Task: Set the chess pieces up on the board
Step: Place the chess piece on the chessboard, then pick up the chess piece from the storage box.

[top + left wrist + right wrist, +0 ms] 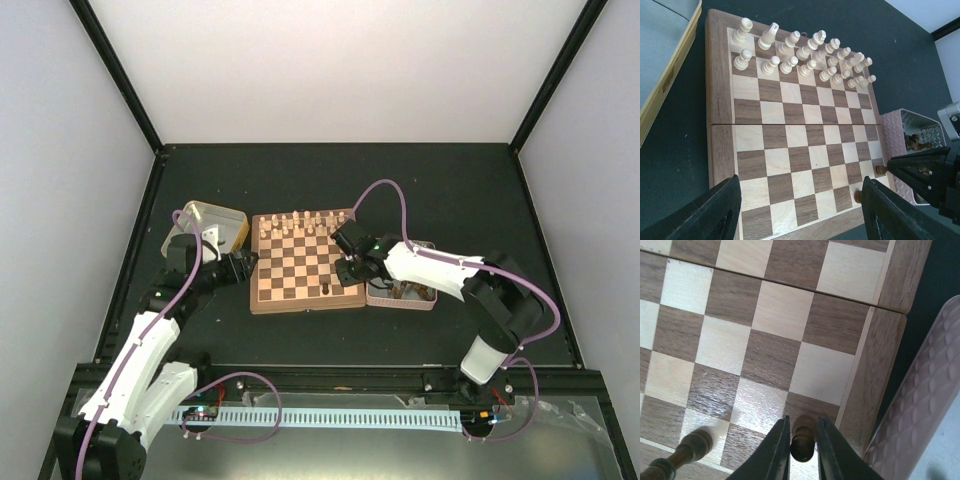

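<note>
Black tabletop [450, 180] carries the board [300, 272]. Your right end effector [803, 426] brackets a dark pawn [802, 446] beside the rim; whether it is pinching, you cannot tell. Your left end effector [801, 179] is spread. The pawn looks light, rigid and tippy: grip its head.

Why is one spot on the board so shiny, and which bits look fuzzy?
Right wrist view: light bounces off the board just ahead of the right gripper, leaving a pale glare patch; the dark piece in the bottom left corner is fuzzy. Left wrist view: the left gripper has soft, dark fingers, while the cream pieces look sharp.
</note>
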